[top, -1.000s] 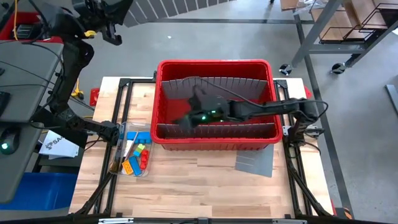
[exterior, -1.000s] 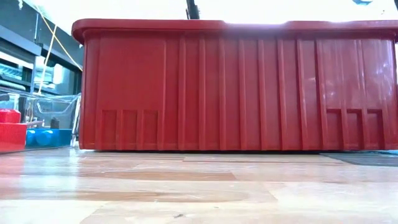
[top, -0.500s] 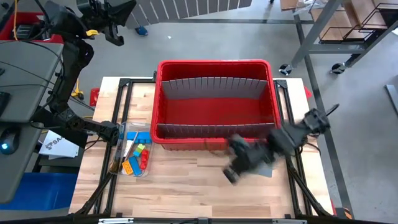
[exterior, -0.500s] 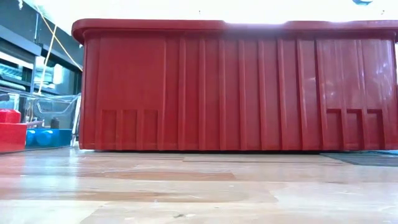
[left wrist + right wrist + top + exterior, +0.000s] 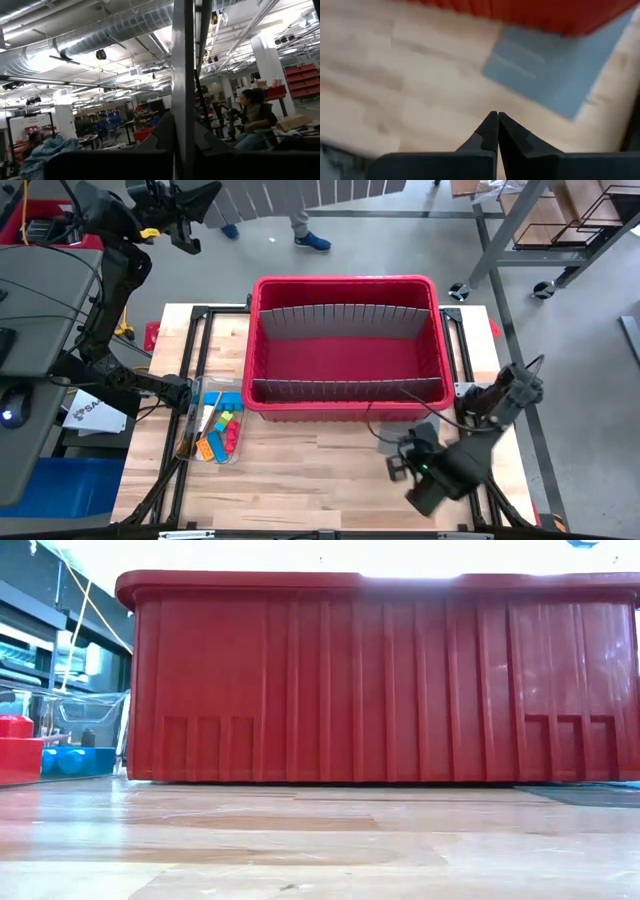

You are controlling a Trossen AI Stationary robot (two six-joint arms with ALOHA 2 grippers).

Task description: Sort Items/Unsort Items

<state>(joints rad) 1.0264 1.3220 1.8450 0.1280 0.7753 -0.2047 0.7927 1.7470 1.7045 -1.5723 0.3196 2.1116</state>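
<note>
High view: the right gripper (image 5: 398,469), empty, hangs over bare wood at the table's near right, in front of the red bin (image 5: 345,415); the items (image 5: 217,430) lie in a clear tray at the table's left, well apart from it. The left gripper (image 5: 190,242) is raised beyond the table's far left corner.

Low view: red and blue items (image 5: 30,758) sit left of the bin.

Left wrist view: fingers (image 5: 184,75) pressed together, pointing into the room.

Right wrist view: fingers (image 5: 489,131) closed tip to tip above wood, near a grey sheet (image 5: 560,75).
</note>
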